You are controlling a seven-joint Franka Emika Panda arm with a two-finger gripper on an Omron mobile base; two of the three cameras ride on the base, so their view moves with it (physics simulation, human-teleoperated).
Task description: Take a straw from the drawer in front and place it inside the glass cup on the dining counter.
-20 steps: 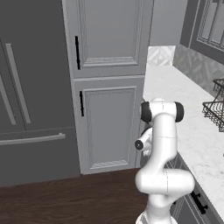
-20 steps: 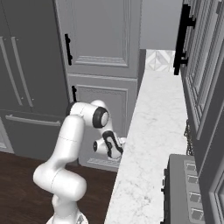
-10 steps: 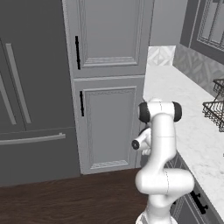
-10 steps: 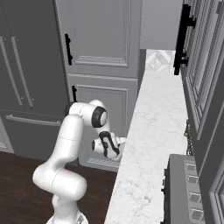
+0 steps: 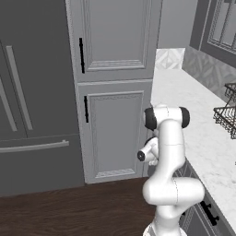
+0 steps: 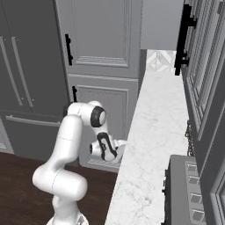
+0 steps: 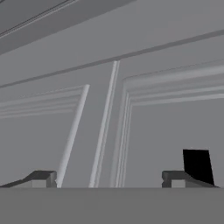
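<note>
My gripper [image 6: 106,149] hangs low beside the marble worktop's edge, on the folded arm. In the hand view the gripper [image 7: 109,179] is open, with its fingertips [image 7: 41,177] far apart and nothing between them. It faces a grey recessed-panel front [image 7: 170,118] at close range. A small black handle piece [image 7: 197,165] shows just above the right fingertip. This front looks like the drawer's and is shut; its inside is hidden. The straw, the glass cup and the dining counter are out of view.
Tall grey cabinet doors [image 5: 113,133] with vertical black handles stand ahead, with a dark fridge [image 5: 32,115] to their left. The marble worktop [image 5: 193,120] runs along the right, carrying a black wire rack [image 5: 226,115]. A toaster-like appliance sits near right. The floor [image 5: 69,212] is dark wood.
The hand has shifted slightly left and a little lower beside the worktop's edge. The base and the cabinets stay where they were.
</note>
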